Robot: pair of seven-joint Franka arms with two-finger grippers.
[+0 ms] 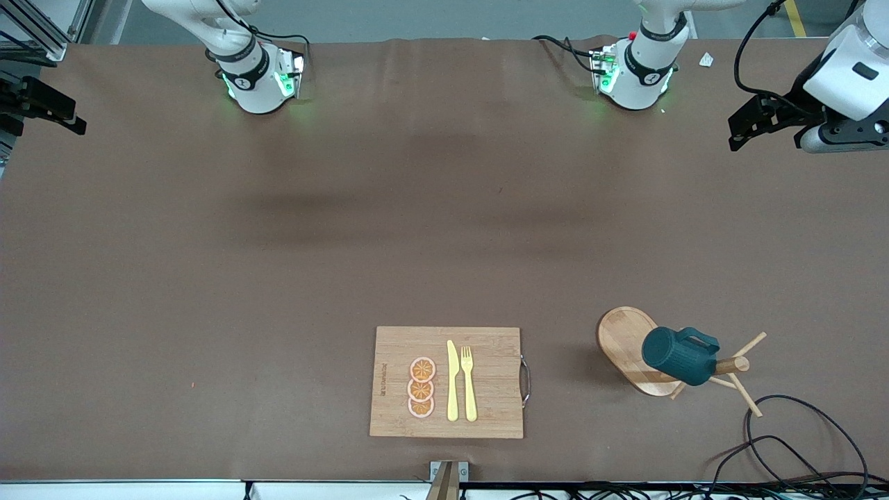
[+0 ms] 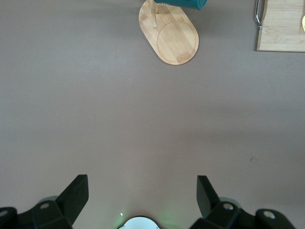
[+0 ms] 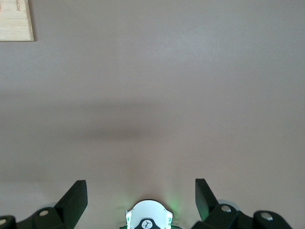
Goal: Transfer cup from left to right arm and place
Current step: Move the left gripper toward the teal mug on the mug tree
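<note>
cup (image 1: 679,355) hung on wooden rack (image 1: 628,347), well apart from both open tools

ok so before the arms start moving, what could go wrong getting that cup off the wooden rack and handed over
The cup hangs tilted on a peg of the wooden rack, so a sideways pull may tip the rack instead of freeing the cup.

Loose black cables lie beside the rack, nearer the front camera; the left hand, now open above bare table, could snag them.

The cutting board carries a knife, fork and orange slices, leaving little free space for a careless placement by the open right hand.
</note>
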